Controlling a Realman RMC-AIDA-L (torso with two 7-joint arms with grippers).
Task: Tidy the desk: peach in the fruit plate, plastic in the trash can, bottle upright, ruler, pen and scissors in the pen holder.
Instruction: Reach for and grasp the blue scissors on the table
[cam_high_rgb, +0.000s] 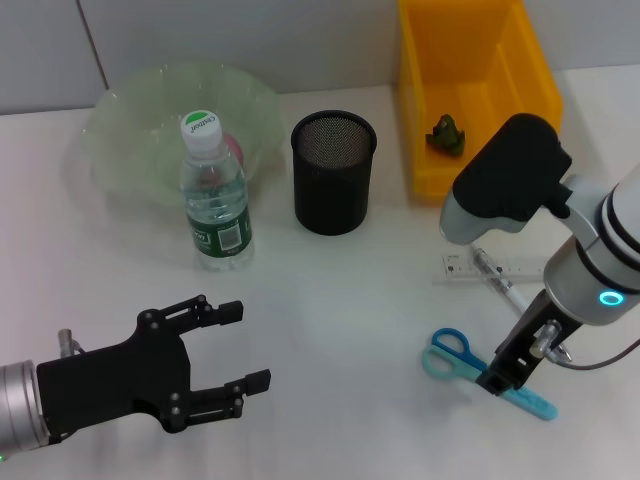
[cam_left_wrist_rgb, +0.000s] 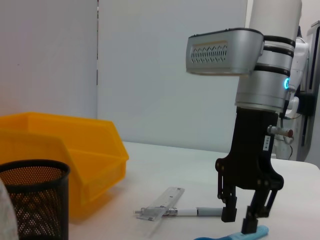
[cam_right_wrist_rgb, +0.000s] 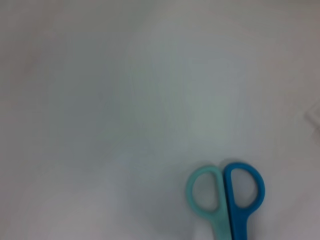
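Low over the desk (cam_high_rgb: 330, 300), the right gripper (cam_high_rgb: 497, 378) is straddling the scissors (cam_high_rgb: 478, 369) with narrowly parted fingers; it should be clamping mid-length before lifting toward the pen holder (cam_high_rgb: 333, 171).

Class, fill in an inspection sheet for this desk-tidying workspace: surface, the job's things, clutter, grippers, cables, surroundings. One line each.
Surface: white table.
Job's things: bottle upright before the fruit plate, something pink behind it in the plate; mesh pen holder looks empty; green plastic scrap in the yellow bin; ruler and pen lying crossed on the table; scissors flat on the table.
Clutter: nothing seen.
Grippers: right gripper open, down over the scissors' blades; left gripper open, hovering at the near left.
Cables: one thin cable by the right wrist.
Surroundings: plain grey wall.
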